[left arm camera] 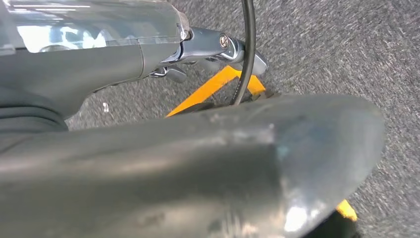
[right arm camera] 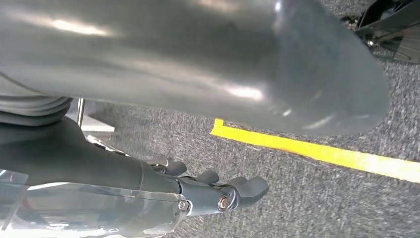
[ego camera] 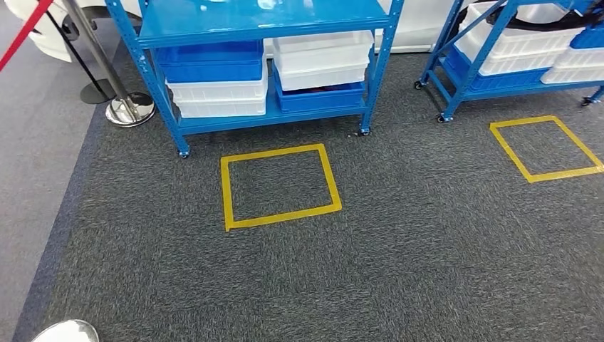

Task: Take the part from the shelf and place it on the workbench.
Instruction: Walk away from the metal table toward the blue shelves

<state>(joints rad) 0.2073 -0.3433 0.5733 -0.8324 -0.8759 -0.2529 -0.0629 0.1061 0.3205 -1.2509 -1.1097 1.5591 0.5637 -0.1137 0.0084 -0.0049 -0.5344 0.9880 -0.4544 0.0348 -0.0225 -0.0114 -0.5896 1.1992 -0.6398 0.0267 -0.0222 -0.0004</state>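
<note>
A blue metal shelf stands ahead in the head view. Its lower level carries a blue bin on white bins, and white bins on a second blue bin. I cannot make out the part itself among them. My left hand hangs over the grey carpet, its fingers stretched out and holding nothing. My right hand also hangs above the carpet with its dark fingers apart and empty.
A yellow tape square marks the carpet in front of the shelf, and another lies before a second blue shelf at the right. A chrome stanchion with a red belt stands at the left.
</note>
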